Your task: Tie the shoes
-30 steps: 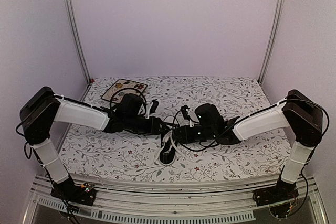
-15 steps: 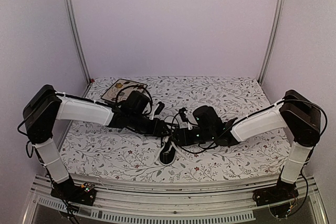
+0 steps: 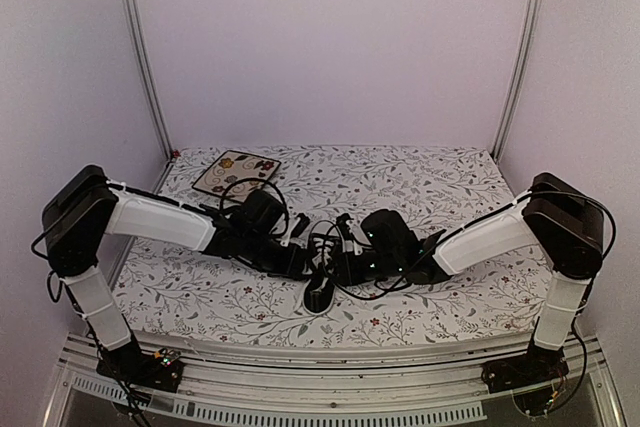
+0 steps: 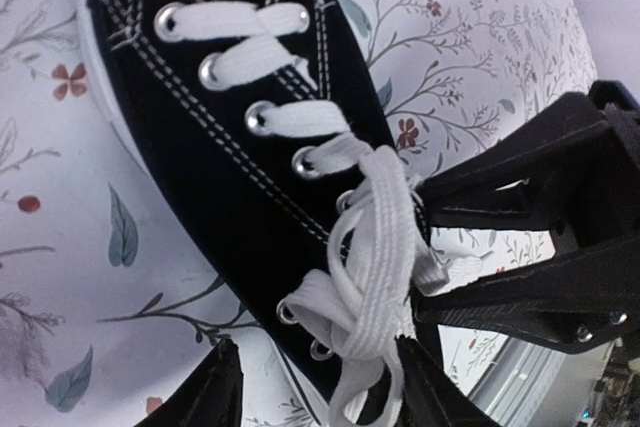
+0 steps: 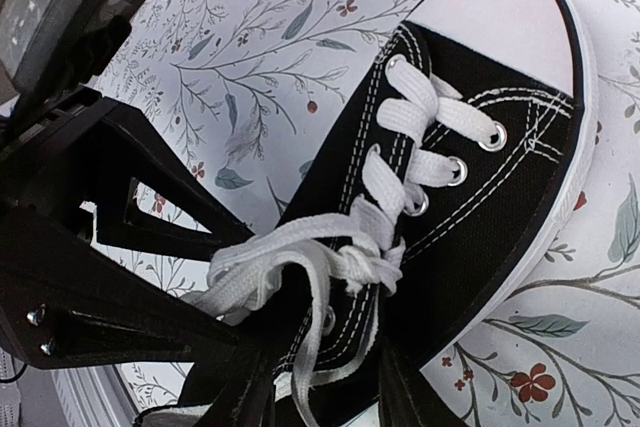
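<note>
Floral table, sneaker central, near front edge

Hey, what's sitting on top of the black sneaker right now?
White laces bunch loosely over the upper eyelets of the sneaker, the left claw and right claw open around them. They leave the shoe's opening mostly uncovered, so its inside is visible.

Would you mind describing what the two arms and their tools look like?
Both arms match: the left arm and right arm have white shell links between black joint housings, with thin black cables looping near the wrists. The left tool and right tool are black, with flat angular fingers having triangular cut-outs and small silver screws.
</note>
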Motion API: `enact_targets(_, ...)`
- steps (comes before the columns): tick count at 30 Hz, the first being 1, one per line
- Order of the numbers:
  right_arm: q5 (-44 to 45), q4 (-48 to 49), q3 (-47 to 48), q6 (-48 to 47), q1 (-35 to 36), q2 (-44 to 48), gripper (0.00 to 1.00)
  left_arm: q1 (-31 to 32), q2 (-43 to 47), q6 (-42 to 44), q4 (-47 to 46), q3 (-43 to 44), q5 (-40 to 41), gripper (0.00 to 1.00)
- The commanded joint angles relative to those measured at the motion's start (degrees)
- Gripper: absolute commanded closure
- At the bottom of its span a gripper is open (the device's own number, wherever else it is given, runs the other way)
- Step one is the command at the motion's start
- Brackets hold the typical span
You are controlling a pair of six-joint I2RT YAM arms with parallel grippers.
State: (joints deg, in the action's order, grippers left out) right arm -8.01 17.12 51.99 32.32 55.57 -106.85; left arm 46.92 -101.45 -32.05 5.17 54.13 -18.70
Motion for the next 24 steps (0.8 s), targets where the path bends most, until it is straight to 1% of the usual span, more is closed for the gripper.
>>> enact_targets(1, 1.3, -1.6, 1.1, 0.3, 0.3, -0.6, 0.61, 0.6, 4.0, -0.8, -0.8, -0.3, 1.5, 0.43)
enact_targets(3, 1.6, -1.9, 0.7, 0.3, 0.4, 0.2, 0.59, 0.6, 5.0, -1.0, -1.3, 0.4, 1.9, 0.39)
enact_targets(8, 2.9, -2.5, -0.3, 0.8, 0.4, 3.3, 0.51, -0.4, 5.6, -0.9, -2.0, 1.8, 2.2, 0.38)
enact_targets(10, 3.4, -3.0, -0.4, 1.2, 0.3, 4.1, 0.5, -1.1, 4.6, -0.9, -1.5, 2.3, 2.3, 0.43)
enact_targets(13, 3.7, -3.2, -0.7, 1.9, 0.3, 4.8, 0.5, -2.3, 2.8, -1.4, -0.2, 3.3, 2.5, 0.56)
enact_targets(15, 3.7, -3.1, -1.0, 2.3, 0.3, 5.0, 0.5, -3.0, 2.0, -1.6, -0.2, 3.6, 2.4, 0.62)
enact_targets(20, 3.7, -3.1, -1.4, 2.8, 0.3, 5.1, 0.5, -4.1, -0.1, -1.4, -0.5, 4.8, 1.7, 0.67)
enact_targets(24, 4.0, -3.1, -2.0, 3.3, 0.3, 5.6, 0.5, -4.6, -2.3, -1.3, 1.0, 5.8, 0.9, 0.68)
